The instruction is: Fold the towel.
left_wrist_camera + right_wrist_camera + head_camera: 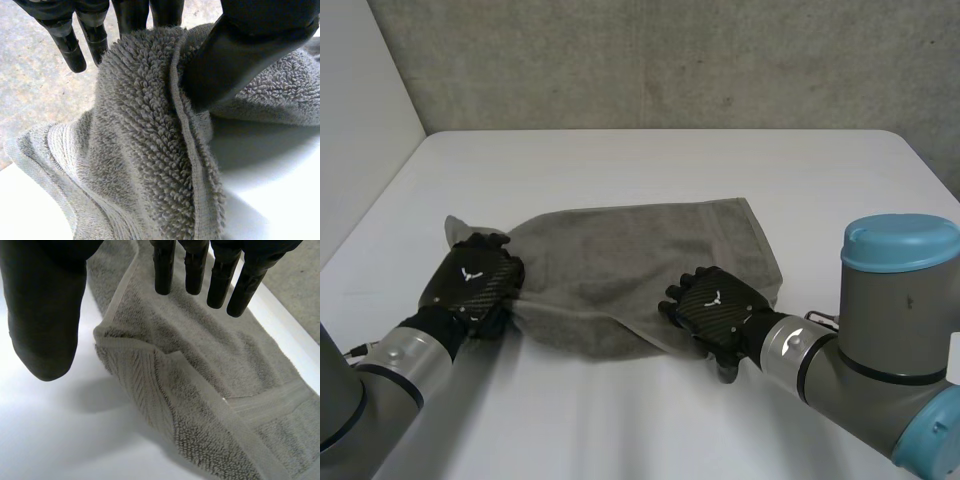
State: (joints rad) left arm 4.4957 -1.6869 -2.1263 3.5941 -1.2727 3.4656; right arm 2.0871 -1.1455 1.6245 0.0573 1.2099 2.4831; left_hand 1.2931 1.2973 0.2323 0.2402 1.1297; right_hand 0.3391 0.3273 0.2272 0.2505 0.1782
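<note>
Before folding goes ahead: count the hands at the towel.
2. The left hand pinches the towel at its left end, between thumb and fingers. The right hand is at its near edge, fingers straight, gripping nothing.

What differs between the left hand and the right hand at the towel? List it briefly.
Grip: the left hand pinches the towel between thumb and fingers; the right hand is open, thumb apart from straight fingers.
Place: the left hand is at the towel's left end, the right hand at its near edge.
Both are black.
</note>
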